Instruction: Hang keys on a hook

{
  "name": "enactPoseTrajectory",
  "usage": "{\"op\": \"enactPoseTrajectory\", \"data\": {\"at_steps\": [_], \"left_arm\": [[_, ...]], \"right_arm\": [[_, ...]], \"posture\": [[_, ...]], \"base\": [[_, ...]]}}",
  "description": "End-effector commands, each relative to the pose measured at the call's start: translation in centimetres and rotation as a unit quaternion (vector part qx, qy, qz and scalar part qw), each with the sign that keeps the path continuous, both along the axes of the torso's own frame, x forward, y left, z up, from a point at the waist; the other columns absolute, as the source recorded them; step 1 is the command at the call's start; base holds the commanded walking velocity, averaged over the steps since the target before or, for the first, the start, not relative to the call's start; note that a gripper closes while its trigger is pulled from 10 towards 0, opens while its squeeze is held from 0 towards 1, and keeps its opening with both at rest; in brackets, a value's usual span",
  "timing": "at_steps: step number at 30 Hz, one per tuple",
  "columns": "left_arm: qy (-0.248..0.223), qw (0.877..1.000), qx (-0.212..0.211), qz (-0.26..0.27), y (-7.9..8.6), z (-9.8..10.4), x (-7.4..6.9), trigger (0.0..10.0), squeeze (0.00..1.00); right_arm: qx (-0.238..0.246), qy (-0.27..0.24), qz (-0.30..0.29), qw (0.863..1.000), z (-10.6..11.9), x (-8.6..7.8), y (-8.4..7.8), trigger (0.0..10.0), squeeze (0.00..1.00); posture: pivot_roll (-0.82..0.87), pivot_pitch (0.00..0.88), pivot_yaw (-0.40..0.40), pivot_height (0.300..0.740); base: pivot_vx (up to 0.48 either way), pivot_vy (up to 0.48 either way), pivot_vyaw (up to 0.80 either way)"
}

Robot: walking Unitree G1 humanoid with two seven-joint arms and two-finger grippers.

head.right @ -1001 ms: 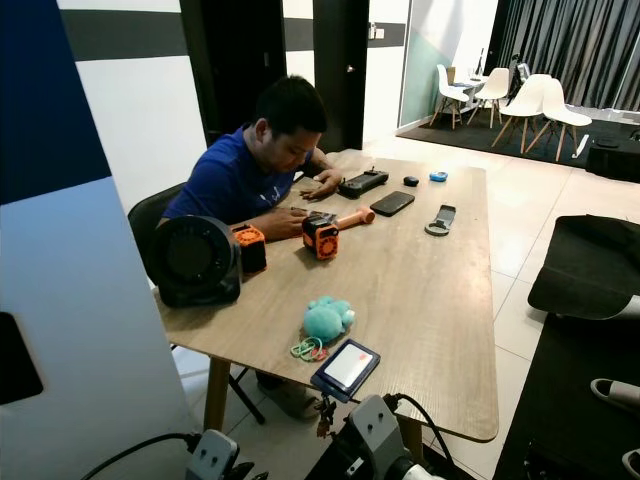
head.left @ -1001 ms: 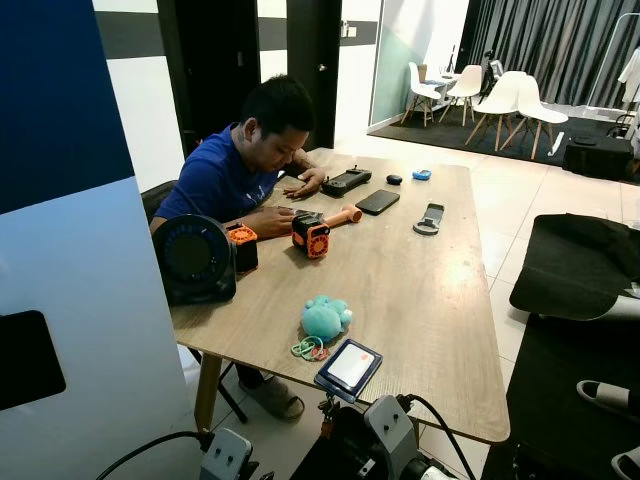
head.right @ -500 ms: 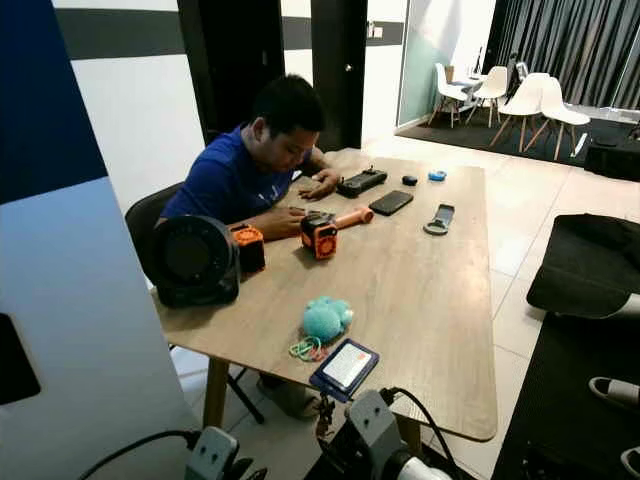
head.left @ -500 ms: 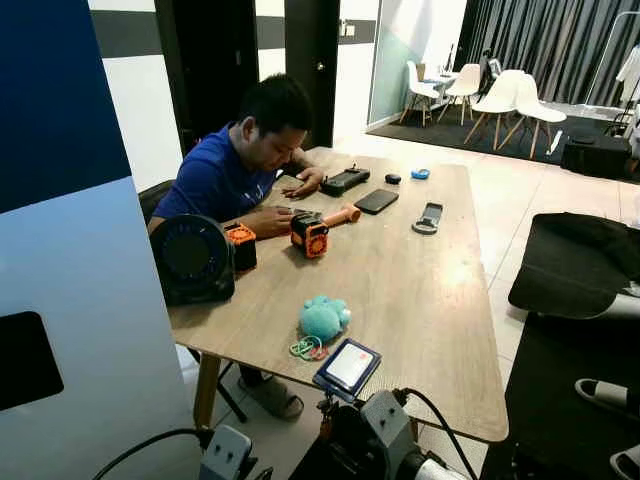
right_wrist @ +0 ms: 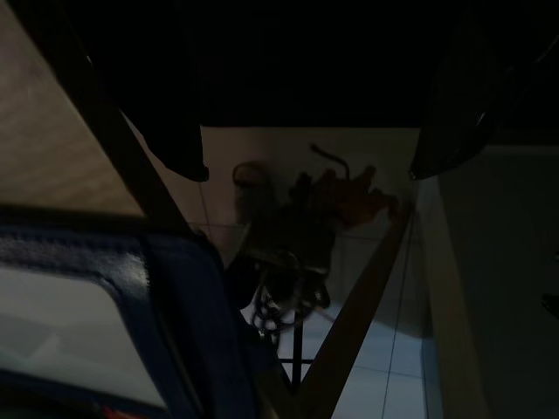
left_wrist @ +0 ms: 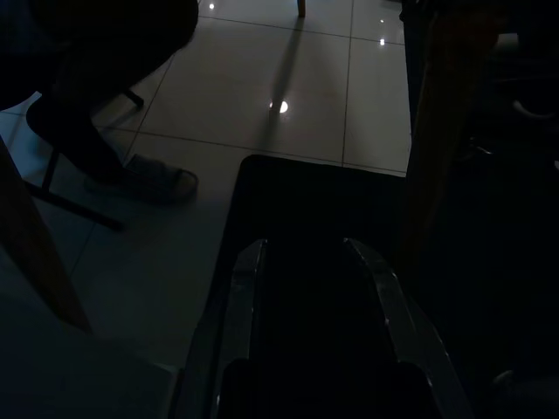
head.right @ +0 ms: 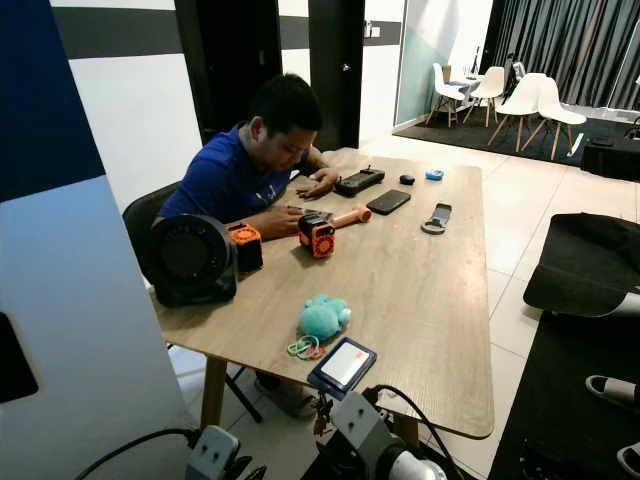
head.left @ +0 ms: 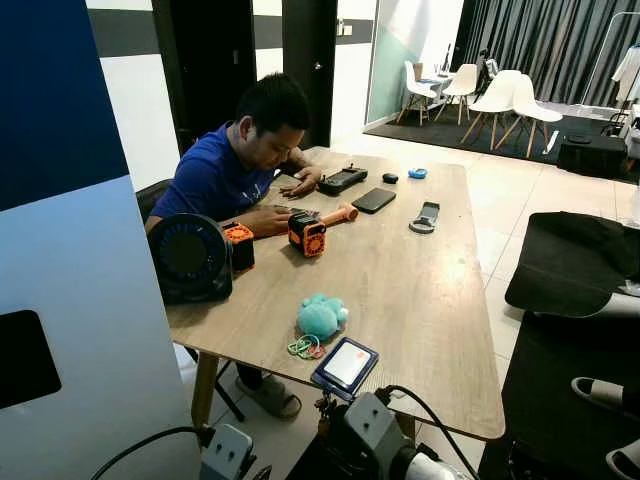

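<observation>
Keys (right_wrist: 281, 301) hang below blue card holder (head.left: 346, 366) at wooden table (head.left: 420, 300) near edge, 6 o'clock. Right gripper (right_wrist: 306, 148) spread open, empty, beside keys. Left gripper (left_wrist: 314, 288): grip state unclear, dark.

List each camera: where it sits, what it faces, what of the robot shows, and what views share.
Left eye: on the head, looking down at the table, the person, the card holder; both wrists at the bottom.
Right eye: same scene, shifted slightly.
Left wrist: low, facing the floor under the table; dark left gripper.
Right wrist: just above the table's edge, facing the holder and hanging keys; right gripper fingers apart.
Shared: holder and keys.
</observation>
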State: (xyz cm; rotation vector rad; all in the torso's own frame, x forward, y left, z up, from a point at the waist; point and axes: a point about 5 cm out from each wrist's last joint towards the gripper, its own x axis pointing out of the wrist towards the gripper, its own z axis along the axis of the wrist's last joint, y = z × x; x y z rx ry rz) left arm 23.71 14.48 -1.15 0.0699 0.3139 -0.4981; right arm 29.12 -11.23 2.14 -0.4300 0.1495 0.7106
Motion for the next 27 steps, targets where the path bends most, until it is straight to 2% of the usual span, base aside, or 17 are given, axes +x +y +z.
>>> {"op": "enactPoseTrajectory", "data": {"at_steps": [1,7,10,13,17,20,27], "left_arm": [[0.004,1.000,0.012,-0.005,0.2,-0.3,-0.4,10.0,0.00],[0.003,1.000,0.017,-0.006,0.2,-0.4,-0.5,10.0,0.00],[0.002,1.000,0.022,-0.009,0.0,-0.4,-0.6,10.0,0.00],[0.000,1.000,0.022,-0.009,0.0,-0.4,-0.5,10.0,0.00],[-0.004,1.000,0.022,-0.008,-0.1,-0.2,-0.3,10.0,0.00],[-0.005,1.000,0.022,-0.008,-0.1,-0.2,-0.3,10.0,0.00],[-0.006,1.000,0.023,-0.006,-0.1,-0.2,-0.4,10.0,0.00]], "right_arm": [[0.003,-0.032,0.002,0.999,1.3,1.0,0.6,10.0,0.00],[0.001,-0.016,-0.002,1.000,0.5,0.4,1.1,10.0,0.00],[0.001,0.004,-0.006,1.000,-0.5,-0.4,1.4,10.0,0.00],[0.019,0.023,-0.030,0.999,-1.0,-0.7,1.4,10.0,0.00],[0.112,0.088,-0.101,0.985,-1.4,-0.5,1.1,10.0,0.00],[0.172,0.129,-0.119,0.969,-1.6,-0.5,1.2,10.0,0.00],[0.200,0.125,-0.137,0.962,-1.2,-0.2,0.9,10.0,0.00]], "posture": [[0.09,0.057,-0.030,0.740],[0.09,0.061,-0.029,0.740],[0.08,0.063,-0.026,0.740],[0.08,0.065,-0.027,0.740],[0.08,0.066,-0.028,0.740],[0.08,0.067,-0.028,0.740],[0.09,0.070,-0.030,0.740]], "base": [[0.000,0.000,0.00],[0.000,0.000,0.00],[0.000,0.000,0.00],[0.000,0.000,0.00],[0.000,0.000,0.00],[0.000,0.000,0.00],[0.000,0.000,0.00]]}}
